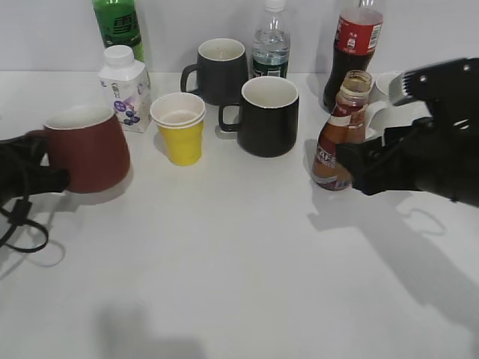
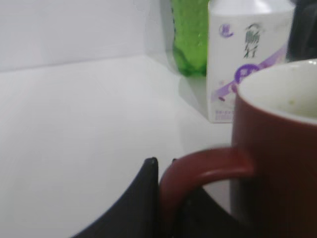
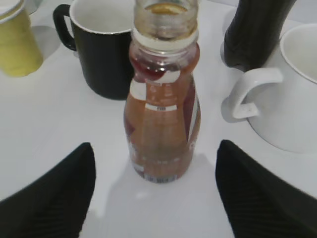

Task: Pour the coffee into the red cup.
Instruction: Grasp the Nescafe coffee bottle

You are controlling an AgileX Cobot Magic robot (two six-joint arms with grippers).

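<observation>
While the coffee [image 1: 339,134] stands upright and uncapped on the white table [image 1: 224,262], the right gripper [image 3: 156,198] sits just in front of it with jaws spread wide, one finger [image 3: 49,198] on each side of the bottle and neither touching it. Brown liquid fills the coffee [image 3: 162,109] up to the shoulder.

Landmark: coffee. To its left, a black mug [image 1: 267,116] stands near, handle pointing away from the bottle. Further left and behind that, a second black mug [image 1: 218,69]. Behind the coffee and just beside it, the cola bottle [image 1: 355,41]. To the right of the coffee and close, a white mug [image 3: 292,89], handle turned toward the bottle, not touching. A clear water bottle [image 1: 270,41] stands behind and left of the coffee. Well left: yellow cup [image 1: 179,129], then white carton [image 1: 126,86], green bottle [image 1: 118,26] behind it.

The red cup [image 1: 86,148] is upright far left of the coffee, well apart, near the table's left edge. Inside off-white; contents not clear.

The left gripper [image 1: 30,168] is at the cup's handle [image 2: 198,171]. Wrist view shows one dark finger [image 2: 133,208] against the outer side of the loop, another dark part inside it; jaws appear clamped on the handle. Cup base just off the table.
</observation>
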